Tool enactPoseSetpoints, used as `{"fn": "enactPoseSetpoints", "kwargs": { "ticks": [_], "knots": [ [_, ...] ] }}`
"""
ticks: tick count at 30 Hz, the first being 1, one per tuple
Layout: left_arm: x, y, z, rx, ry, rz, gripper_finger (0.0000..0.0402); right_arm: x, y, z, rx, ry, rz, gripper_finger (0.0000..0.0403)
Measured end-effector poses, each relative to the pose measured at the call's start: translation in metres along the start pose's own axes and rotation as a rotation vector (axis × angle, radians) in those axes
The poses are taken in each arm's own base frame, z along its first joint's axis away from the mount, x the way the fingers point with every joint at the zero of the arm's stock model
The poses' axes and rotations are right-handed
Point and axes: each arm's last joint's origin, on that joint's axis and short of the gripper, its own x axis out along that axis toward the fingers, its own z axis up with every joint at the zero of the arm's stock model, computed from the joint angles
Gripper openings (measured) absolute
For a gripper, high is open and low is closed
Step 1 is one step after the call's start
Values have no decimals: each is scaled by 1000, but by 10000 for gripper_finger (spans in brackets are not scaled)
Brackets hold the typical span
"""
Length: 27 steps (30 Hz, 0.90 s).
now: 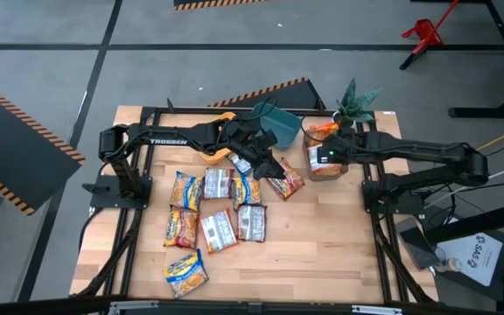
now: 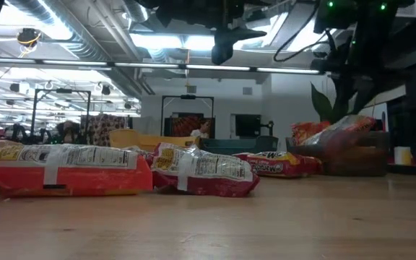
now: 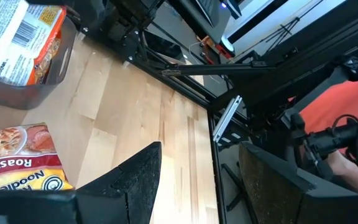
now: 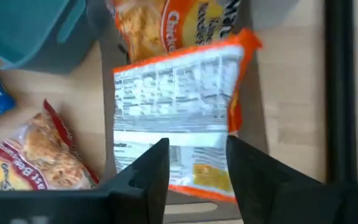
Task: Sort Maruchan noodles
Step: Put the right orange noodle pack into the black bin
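The wooden table (image 1: 322, 245) fills the middle of the floor, with a black frame around it. On it, at the far edge, stand three bins in a row: a yellow bin (image 1: 221, 122) mostly under the left arm, a teal bin (image 1: 280, 122) beside it, and a grey bin (image 1: 325, 162) to the right of that. A green plant (image 1: 357, 101) stands behind the grey bin, at the table's far corner.

The left gripper (image 1: 265, 162) reaches across the yellow and teal bins and hangs over the table just in front of them. Its fingers stand wide apart and hold nothing; between them I see only bare wood and the table frame. This arm covers much of the yellow bin, so I cannot tell what lies inside.

The right gripper (image 4: 197, 171) hovers over the grey bin. Its fingers are a little apart, and an orange packet (image 4: 179, 118) lies just below them in the bin, label side up, on top of another orange one. I cannot tell if the fingers touch it.

The other Maruchan noodles (image 1: 217, 210) lie scattered on the left half of the table, yellow and red ones, some touching each other. One red packet (image 1: 284, 182) lies near the grey bin, just beside the left gripper
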Motion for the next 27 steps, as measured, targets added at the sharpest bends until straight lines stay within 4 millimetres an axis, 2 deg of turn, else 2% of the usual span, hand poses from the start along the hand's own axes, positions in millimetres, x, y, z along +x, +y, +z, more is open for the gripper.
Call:
{"fn": "enactPoseSetpoints", "kwargs": {
  "ticks": [6, 9, 12, 20, 27],
  "knots": [
    [0, 0, 0, 0, 1, -1, 210, -21, 8, 13, 31, -68, 48, 137],
    [0, 0, 0, -1, 0, 0, 210, -21, 14, 16, 24, -112, 33, 126],
    [-1, 1, 1, -12, 2, -5, 210, -11, 17, 14, -9, -119, -17, 115],
    [-8, 6, 4, -135, 90, -128, 210, 35, 24, -2, -98, -33, -201, 100],
    [-10, 4, 4, -227, 161, -216, 210, 58, 33, -10, -202, 41, -278, 98]
  ]
}}
